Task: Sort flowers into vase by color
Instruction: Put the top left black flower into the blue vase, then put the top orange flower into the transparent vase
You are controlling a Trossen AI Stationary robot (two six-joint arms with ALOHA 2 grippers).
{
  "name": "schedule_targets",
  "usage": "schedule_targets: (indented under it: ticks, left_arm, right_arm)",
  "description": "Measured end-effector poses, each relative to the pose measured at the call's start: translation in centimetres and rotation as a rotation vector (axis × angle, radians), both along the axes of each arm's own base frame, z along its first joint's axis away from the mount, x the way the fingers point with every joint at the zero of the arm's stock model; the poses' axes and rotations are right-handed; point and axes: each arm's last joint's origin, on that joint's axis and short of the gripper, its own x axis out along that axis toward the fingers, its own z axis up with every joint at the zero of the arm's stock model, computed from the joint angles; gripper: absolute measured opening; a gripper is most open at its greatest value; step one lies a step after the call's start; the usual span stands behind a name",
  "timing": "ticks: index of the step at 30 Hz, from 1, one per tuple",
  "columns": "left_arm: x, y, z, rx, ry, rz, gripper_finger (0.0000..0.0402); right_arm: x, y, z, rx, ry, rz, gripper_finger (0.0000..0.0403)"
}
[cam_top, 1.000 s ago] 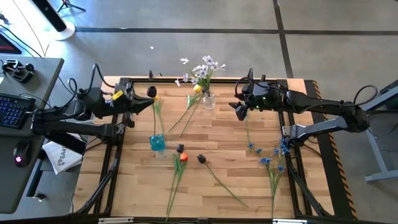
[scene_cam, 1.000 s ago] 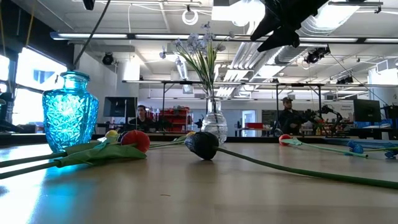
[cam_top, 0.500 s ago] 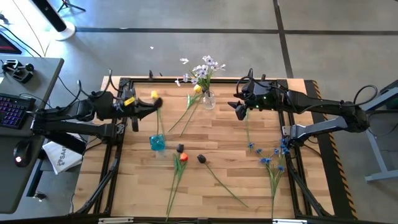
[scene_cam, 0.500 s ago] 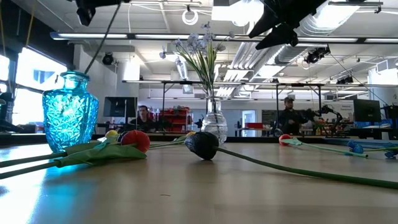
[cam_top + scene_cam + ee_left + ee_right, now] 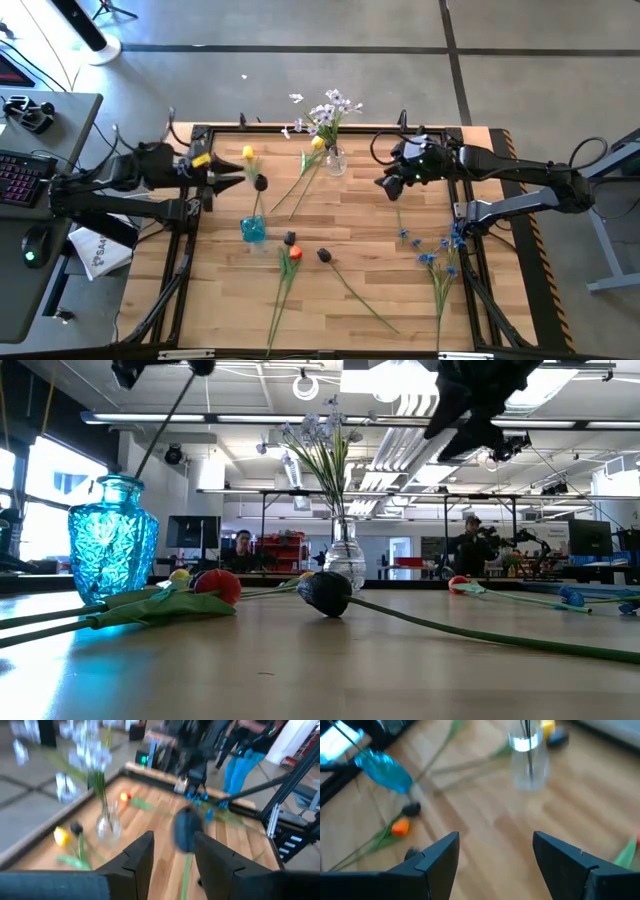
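A dark purple tulip stands slanted with its stem's lower end in the blue vase. Its head is just off my left gripper's fingertips. My left gripper hangs open above the table's left part, nearly level. My right gripper hangs open over the far right, empty, right of the clear vase, which holds white-lilac sprigs. Yellow tulips, an orange one, dark ones and blue blossoms lie flat on the wood. My left gripper has its fingertips just short of the dark tulip's head, coming nearly level from the table's left. Blur keeps me from telling whether a finger touches the head. The flower leans up out of the blue vase by its stem.
Black frame rails run along the table's left and right sides. A desk with a keyboard stands off the left edge. Bare wood lies in the middle and near part. People stand in the room beyond.
My left gripper has carried the dark tulip's head toward the table's near and right side, tipped, and opened. The head now leans farther over the table while the stem's lower end stays in the blue vase. My right gripper has tipped farther down and rolled.
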Motion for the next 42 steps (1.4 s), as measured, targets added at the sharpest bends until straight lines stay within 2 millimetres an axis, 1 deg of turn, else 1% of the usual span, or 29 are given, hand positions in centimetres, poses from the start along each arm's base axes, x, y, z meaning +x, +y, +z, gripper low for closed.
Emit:
schedule_targets:
  ticks: [5, 8, 10, 13, 16, 18, 21, 26, 30, 34, 36, 38, 42]
  left_arm:
    - [-0.4, 0.1, 2.7, 0.108, -0.046, 0.033, 0.0129]
    - [-0.3, 0.3, 3.7, 0.150, -0.051, 0.084, 0.0129]
    - [-0.2, 0.4, 3.9, 0.126, -0.057, 0.136, 0.0129]
    - [-0.2, 0.7, 3.7, 0.077, -0.061, 0.235, 0.0129]
    - [-0.1, 0.8, 3.2, 0.062, -0.029, 0.287, 0.0129]
    - [0.0, 0.9, 2.9, 0.052, -0.005, 0.298, 0.0129]
    - [0.2, 0.9, 2.6, 0.050, 0.025, 0.305, 0.0129]
    - [0.2, 0.8, 2.4, 0.014, 0.033, 0.293, 0.0129]
    - [0.2, 0.7, 2.4, -0.012, 0.027, 0.267, 0.0129]
    - [0.3, 0.7, 2.4, -0.014, 0.026, 0.260, 0.0129]
    - [0.3, 0.7, 2.5, -0.015, 0.022, 0.260, 0.0129]
    - [0.3, 0.7, 2.5, -0.019, 0.020, 0.261, 0.0129]
    - [0.3, 0.7, 2.5, -0.032, 0.017, 0.254, 0.0129]
  right_arm:
    - [-1.2, 0.2, -1.0, 0.139, 0.138, -0.074, 0.0249]
    - [-1.9, 0.2, -1.4, 0.198, 0.205, -0.138, 0.0249]
    - [-2.1, 0.1, -1.7, 0.226, 0.237, -0.180, 0.0249]
    - [-2.0, -0.3, -2.3, 0.254, 0.282, -0.220, 0.0249]
    - [-1.2, -1.3, -3.3, 0.275, 0.334, -0.260, 0.0249]
    - [-0.6, -2.5, -4.4, 0.288, 0.386, -0.299, 0.0249]
    - [0.2, -4.6, -6.6, 0.303, 0.489, -0.330, 0.0249]
    - [0.9, -8.0, -10.4, 0.353, 0.626, -0.348, 0.0249]
    - [1.4, -9.3, -12.6, 0.371, 0.685, -0.323, 0.0249]
    - [2.0, -10.2, -14.4, 0.385, 0.694, -0.325, 0.0248]
    - [2.4, -10.5, -15.2, 0.397, 0.686, -0.326, 0.0241]
    - [2.6, -10.8, -16.0, 0.406, 0.692, -0.327, 0.0224]
    - [2.7, -11.2, -17.0, 0.433, 0.723, -0.342, 0.0167]
